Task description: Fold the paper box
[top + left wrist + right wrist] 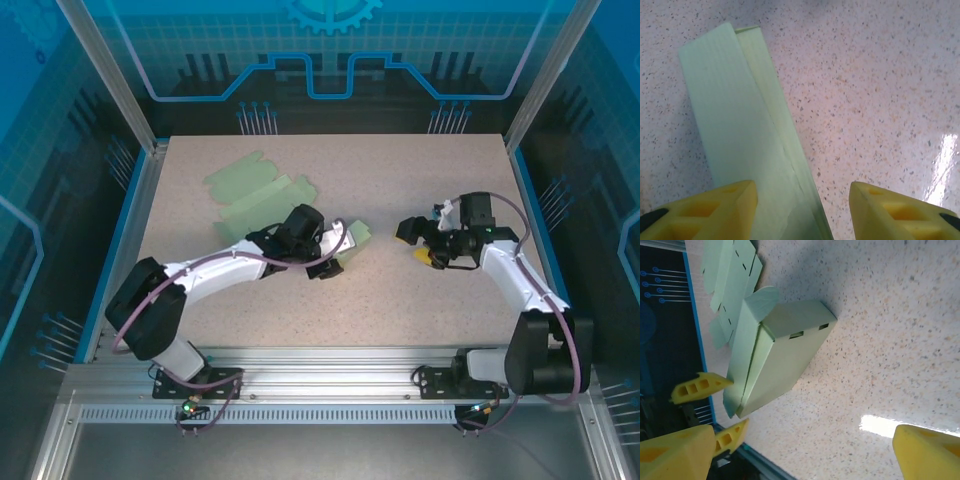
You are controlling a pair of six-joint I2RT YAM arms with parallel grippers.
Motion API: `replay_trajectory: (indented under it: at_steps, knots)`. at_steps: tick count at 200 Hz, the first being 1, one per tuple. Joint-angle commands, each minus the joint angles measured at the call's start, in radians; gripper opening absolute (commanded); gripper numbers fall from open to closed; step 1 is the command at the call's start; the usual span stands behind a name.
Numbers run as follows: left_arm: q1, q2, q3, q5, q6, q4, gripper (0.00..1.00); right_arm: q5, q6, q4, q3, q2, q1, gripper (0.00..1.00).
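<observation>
The paper box [356, 240] is pale green, partly folded into a boxy shape, and lies on the speckled table near the middle. My left gripper [328, 262] is low at the box's near end. In the left wrist view, the left gripper [802, 210] is open: the box [740, 125] runs away from the left finger, and the right finger stands apart over bare table. The right wrist view has the box [785, 355] with its slots facing the camera and the left arm's yellow fingers [700, 387] on either side of its end. My right gripper [415, 243] hovers to the box's right, open and holding nothing.
A flat, unfolded green box blank [255, 195] lies behind the left arm toward the back left, and its slotted panels [730, 275] appear in the right wrist view. Blue rails edge the table [330, 320], with an aluminium frame along the near side.
</observation>
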Motion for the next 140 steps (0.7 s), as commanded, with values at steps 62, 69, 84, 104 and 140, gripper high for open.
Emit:
replay_trajectory:
  at_steps: [62,69,84,104,140]
  knots:
    - [0.033,0.064,0.027,0.023,-0.042,-0.131,0.61,0.12,-0.072,0.019,0.048,0.009,0.102,0.9]
    - [0.034,0.067,0.026,0.022,-0.042,-0.129,0.65,0.132,-0.084,0.021,0.065,0.016,0.119,0.9]
    - [0.038,0.068,0.021,0.021,-0.044,-0.119,0.79,0.165,-0.109,0.037,0.094,0.028,0.155,0.9]
    - [0.043,0.061,0.025,0.026,-0.052,-0.1,0.87,0.19,-0.127,0.063,0.13,0.056,0.18,0.9]
    - [0.054,0.045,0.039,0.026,-0.066,-0.082,0.99,0.193,-0.121,0.115,0.166,0.134,0.197,0.9]
